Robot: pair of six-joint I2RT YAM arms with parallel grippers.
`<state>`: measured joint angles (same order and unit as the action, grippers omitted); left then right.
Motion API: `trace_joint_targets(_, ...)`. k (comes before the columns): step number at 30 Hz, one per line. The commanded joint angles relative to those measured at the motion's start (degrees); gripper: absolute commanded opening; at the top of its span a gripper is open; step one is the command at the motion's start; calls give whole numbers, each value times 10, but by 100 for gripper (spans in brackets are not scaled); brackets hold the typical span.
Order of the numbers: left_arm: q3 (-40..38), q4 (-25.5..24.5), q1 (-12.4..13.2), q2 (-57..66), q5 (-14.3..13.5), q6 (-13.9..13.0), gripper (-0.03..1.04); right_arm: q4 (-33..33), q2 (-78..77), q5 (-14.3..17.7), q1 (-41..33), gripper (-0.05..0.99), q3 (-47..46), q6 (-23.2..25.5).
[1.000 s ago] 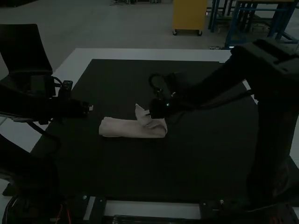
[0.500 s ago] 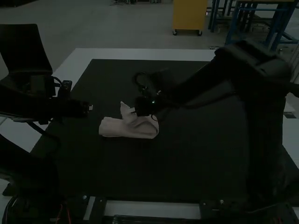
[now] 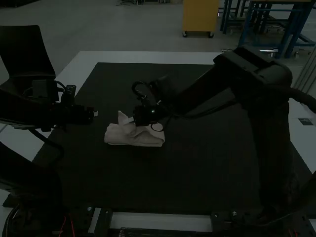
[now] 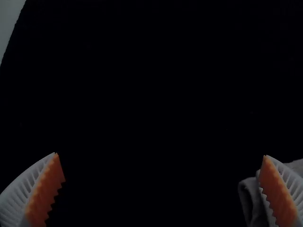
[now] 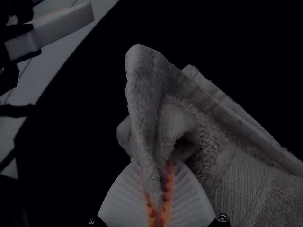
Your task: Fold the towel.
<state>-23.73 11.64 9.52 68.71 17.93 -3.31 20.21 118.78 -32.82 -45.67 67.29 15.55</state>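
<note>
Towel [image 5: 232, 179], seemingly terry, peak pinched in ribbed right hand [image 3: 130, 120]

- A dark mat [image 3: 212, 173] covers most of the desk [image 3: 148, 58], whose pale border shows around it.
- Grey floor [image 3: 108, 24] stretches beyond the desk.
- A yellow cabinet [image 3: 200, 15] stands there on small casters [image 3: 185, 34].
- To its right is furniture with a blue frame [image 3: 274, 9] and a tan top.
- Dark legs [image 3: 127, 3] show left of the cabinet; what they carry is cut off.
- The light is dim throughout.
</note>
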Motion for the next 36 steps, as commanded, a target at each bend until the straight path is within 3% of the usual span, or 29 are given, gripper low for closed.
trace_joint_targets(1, -6, 3, 10, -1, -6, 5, 97, 7, 3, -8, -15, 17, 25, 19)
trace_joint_targets(4, -7, 1, 21, -9, -7, 3, 97, 29, 4, -8, -21, 28, 27, 32)
trace_joint_targets(9, -7, -2, 49, -27, -7, -5, 97, 79, 6, -23, -28, 29, 31, 71)
trace_joint_targets(14, -11, -12, 70, -41, -7, -18, 97, 82, 6, -32, -28, 29, 39, 85)
trace_joint_targets(15, -11, -12, 74, -43, -7, -19, 97, 82, 5, -32, -28, 26, 39, 85)
trace_joint_targets(17, -10, -14, 80, -43, -6, -19, 97, 84, 2, -32, -23, 0, 36, 81)
trace_joint_targets(18, -9, -13, 81, -43, -6, -20, 97, 84, 0, -35, -20, -2, 33, 80)
trace_joint_targets(20, -8, -13, 81, -43, -6, -21, 97, 84, -4, -47, -10, -2, 23, 74)
trace_joint_targets(36, -7, -12, 78, -43, -5, -19, 97, 147, 43, -52, 12, -2, -31, 56)
